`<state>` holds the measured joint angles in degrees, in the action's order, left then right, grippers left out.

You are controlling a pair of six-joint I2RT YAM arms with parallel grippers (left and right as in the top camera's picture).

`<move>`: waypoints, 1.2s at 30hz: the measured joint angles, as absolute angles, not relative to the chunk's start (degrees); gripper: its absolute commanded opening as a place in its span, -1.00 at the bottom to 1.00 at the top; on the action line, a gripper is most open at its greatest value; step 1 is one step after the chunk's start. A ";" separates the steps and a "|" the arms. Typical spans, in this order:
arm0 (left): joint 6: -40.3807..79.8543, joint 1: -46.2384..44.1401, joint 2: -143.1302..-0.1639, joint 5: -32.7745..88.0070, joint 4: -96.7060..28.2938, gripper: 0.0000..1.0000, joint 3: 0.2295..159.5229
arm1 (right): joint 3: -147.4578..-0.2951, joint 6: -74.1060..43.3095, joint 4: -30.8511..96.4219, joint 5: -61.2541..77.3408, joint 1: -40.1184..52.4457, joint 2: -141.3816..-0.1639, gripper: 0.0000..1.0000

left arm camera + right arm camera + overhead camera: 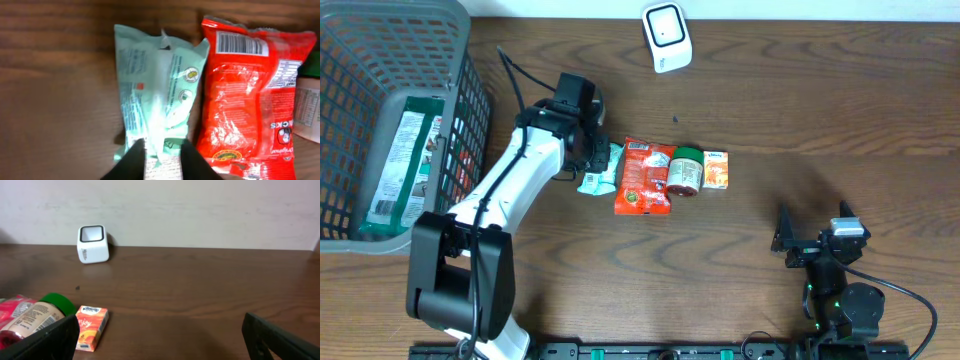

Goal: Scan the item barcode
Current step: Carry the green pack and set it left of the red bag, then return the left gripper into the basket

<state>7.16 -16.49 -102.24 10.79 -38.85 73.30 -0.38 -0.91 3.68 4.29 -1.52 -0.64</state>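
Left claw (163, 148): pinching one end of the mint packet (150, 85). Packet lies flat on the table (800, 110). In the overhead view, a red bag (240, 100) touches it at 3 o'clock. Then a jar (685, 168) and a juice box (716, 170), in a row. Scanner (666, 36) at the packet's 1 o'clock, well apart. Basket (470, 100) at 9 o'clock. Right claw (160, 322): spread wide, at 4 o'clock.

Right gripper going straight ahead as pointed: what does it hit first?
Looks free: only bare table ahead of the right gripper up to the wall; the scanner sits left. Depth unclear.
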 measured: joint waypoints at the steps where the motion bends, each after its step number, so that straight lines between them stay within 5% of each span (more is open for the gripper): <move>1: 7.22 -16.75 -102.37 10.74 -38.04 -0.59 73.06 | -0.38 -0.91 3.68 4.32 -1.52 -0.64 0.99; 13: 7.70 -17.04 -106.78 10.57 -30.59 -0.46 66.61 | -0.38 -0.91 3.68 4.32 -1.52 -0.64 0.99; 17: 7.53 -16.99 -106.76 11.90 -30.50 0.12 66.59 | -0.38 -0.91 3.68 4.29 -1.52 -0.64 0.99; 24: 7.55 -15.46 -103.57 12.93 -37.04 0.56 70.63 | -0.38 -0.91 3.68 4.29 -1.52 -0.64 0.99; 36: 7.46 6.09 -79.55 13.19 -45.06 0.59 91.39 | -0.38 -0.91 3.68 4.32 -1.52 -0.64 0.98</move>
